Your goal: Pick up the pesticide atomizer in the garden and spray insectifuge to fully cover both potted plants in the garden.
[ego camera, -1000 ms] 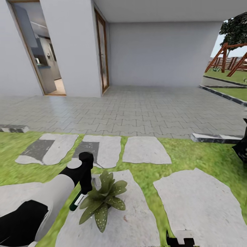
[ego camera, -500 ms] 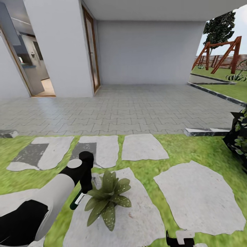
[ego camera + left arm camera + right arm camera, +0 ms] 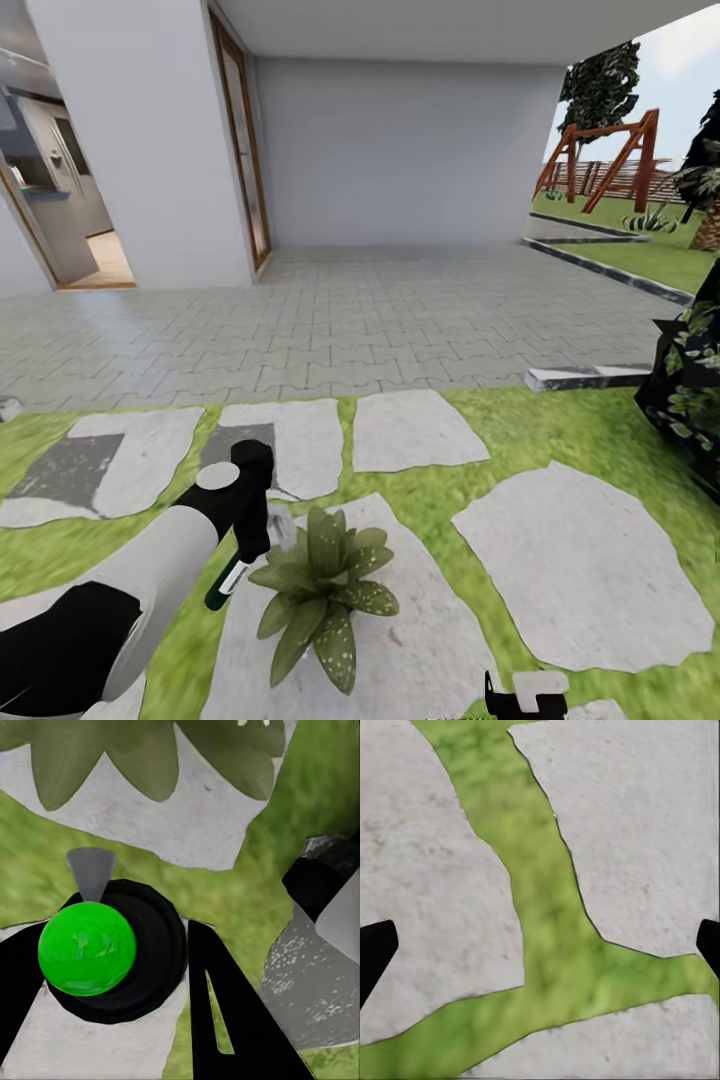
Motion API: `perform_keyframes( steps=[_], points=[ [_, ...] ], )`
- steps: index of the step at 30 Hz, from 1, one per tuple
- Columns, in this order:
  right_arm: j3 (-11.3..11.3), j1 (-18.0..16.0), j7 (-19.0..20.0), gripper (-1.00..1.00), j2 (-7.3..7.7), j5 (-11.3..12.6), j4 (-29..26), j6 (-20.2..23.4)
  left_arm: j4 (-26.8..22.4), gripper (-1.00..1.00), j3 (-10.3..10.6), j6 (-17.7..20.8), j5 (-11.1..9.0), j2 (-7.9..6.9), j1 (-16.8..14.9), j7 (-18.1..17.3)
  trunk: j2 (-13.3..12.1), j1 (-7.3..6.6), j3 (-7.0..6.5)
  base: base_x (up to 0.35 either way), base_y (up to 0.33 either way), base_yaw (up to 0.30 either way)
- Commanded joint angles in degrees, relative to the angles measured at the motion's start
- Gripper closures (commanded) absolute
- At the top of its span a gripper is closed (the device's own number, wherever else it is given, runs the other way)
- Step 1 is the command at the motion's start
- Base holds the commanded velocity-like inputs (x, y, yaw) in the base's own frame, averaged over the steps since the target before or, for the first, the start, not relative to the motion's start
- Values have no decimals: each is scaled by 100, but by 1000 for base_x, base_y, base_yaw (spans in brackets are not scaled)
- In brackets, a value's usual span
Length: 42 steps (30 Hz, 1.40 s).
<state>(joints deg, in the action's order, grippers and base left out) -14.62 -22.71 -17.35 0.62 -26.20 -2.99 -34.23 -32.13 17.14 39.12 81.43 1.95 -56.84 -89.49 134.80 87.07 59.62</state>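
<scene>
your left gripper (image 3: 240, 545) hangs low over the lawn, jaws pinched on the atomizer (image 3: 226, 583), whose dark green body and white band slant down below the fingers. in the left wrist view the jaws run down both sides of the atomizer (image 3: 112, 949), seen end on as a bright green disc inside a dark ring.

just to the right of those jaws, almost touching the bottle, sits one plant (image 3: 320, 590) on a grey stone (image 3: 420, 650). whitish specks of insectifuge (image 3: 342, 640) dot its nearer leaves; the farther leaves look plainer, so coverage seems partial.

to do this step well, you would probably keep the pinch firm, aim the nozzle at the plain leaves, and hold it just clear of the foliage rather than brushing it.

further right, your right gripper (image 3: 527, 697) sits at the view's lower edge. in the right wrist view its jaws are spread wide over stones (image 3: 637, 832) and grass (image 3: 547, 945), holding nothing.
</scene>
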Motion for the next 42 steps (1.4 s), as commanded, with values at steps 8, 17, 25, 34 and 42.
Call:
perform_keyframes(
  steps=[8, 17, 25, 34, 42],
  points=[
    [-34, -5, -39, -100, 0, -61, 9, -12, 21, 100, 9, 24, 44, -4, 41, -51, 2, -1, 5, 3, 2, -174],
    [-40, -5, -40, -100, 8, -61, 9, -12, 62, 100, 29, -359, 34, -45, 54, -51, 2, -1, 5, 0, 0, -3],
    [-40, -5, -40, -100, 8, -61, 9, -13, 41, 100, 226, -325, 30, 287, 54, -51, 2, -1, 5, 0, 0, 0],
    [-37, -5, -40, -100, 8, -61, 9, -13, 49, 100, 254, -301, 39, 307, 50, -51, 2, -1, 5, -173, 128, 0],
    [-39, -5, -40, -100, 8, -61, 9, -13, 27, 100, 254, -293, 40, 309, 50, -51, 2, -1, 5, 7, 268, -194]
  ],
)
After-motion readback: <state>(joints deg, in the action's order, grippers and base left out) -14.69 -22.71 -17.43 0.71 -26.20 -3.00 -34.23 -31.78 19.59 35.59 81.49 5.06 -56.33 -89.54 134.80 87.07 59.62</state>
